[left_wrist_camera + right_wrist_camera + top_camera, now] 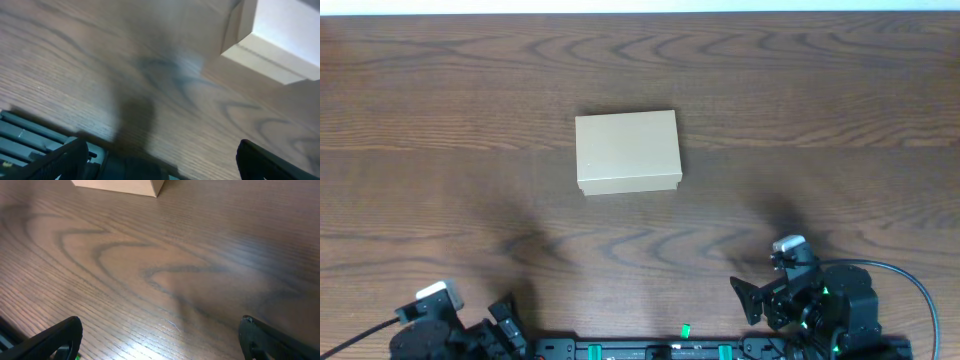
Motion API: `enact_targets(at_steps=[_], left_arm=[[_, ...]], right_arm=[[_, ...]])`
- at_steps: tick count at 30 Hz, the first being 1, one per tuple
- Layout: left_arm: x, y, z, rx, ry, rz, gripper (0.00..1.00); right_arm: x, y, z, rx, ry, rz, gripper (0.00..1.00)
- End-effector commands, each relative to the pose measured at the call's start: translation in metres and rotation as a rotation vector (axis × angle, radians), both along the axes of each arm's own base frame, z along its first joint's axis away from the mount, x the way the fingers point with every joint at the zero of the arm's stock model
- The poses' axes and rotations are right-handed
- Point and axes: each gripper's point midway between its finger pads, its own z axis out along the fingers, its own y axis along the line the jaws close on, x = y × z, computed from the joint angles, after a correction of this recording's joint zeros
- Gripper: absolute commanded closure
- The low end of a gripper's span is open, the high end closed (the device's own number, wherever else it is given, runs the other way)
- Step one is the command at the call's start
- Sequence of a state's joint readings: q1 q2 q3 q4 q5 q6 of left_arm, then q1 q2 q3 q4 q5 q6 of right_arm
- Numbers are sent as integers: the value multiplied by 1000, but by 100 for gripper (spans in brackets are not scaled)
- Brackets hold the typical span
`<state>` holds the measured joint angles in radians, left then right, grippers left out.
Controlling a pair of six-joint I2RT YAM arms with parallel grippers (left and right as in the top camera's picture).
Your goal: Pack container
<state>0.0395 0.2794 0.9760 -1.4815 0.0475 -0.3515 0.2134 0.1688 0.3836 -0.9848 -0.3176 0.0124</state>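
Left tool (160, 159), right tool (161, 332) wide, empty; plain tan container (627, 152) closed, well apart.

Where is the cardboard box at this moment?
In the overhead view the cardboard box sits closed near the middle of the table, a touch left of centre, away from the near edge.

Your container (626, 152) stands near the centre of the wooden table (440, 120). Its lid flap is down and flush, and its long sides run left to right, roughly in line with the grain. Your left gripper (485, 325) is at the near edge, lower left, partly cut off by the frame and well apart from the container. Your right gripper (770, 285) is at the lower right, also well apart, with its jaws spread and empty. A black cable (912, 285) loops out beside the right arm.
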Motion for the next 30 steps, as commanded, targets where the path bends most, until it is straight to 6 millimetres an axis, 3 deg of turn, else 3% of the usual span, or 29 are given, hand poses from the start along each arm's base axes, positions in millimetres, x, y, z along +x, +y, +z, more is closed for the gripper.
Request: enact_targets(at_steps=[1,2,4,8,15,22,26,30], left_arm=[[17,1,2,-44,-55,53,5],[43,-2,23,-90,-195,69,5],[64,-1,46,-86,-341,58,5],[78,18,47,9,-450,119,5],[93,37,-1,128,-481,163,5],[111,22,-70,230,-355,-40,5],[113,9,-93,271,-306,-190,5],[112,10,-111,295,-262,-213,5]], right_arm=[[2,-2,1,4,-4,-22,1],[2,-2,1,4,-4,-22,1],[2,-2,1,4,-4,-22,1],[2,-2,1,4,-4,-22,1],[2,-2,1,5,-5,-22,1],[2,-2,1,4,-4,-22,1],[1,-2,1,5,-4,-22,1],[2,-2,1,4,-4,-22,1]])
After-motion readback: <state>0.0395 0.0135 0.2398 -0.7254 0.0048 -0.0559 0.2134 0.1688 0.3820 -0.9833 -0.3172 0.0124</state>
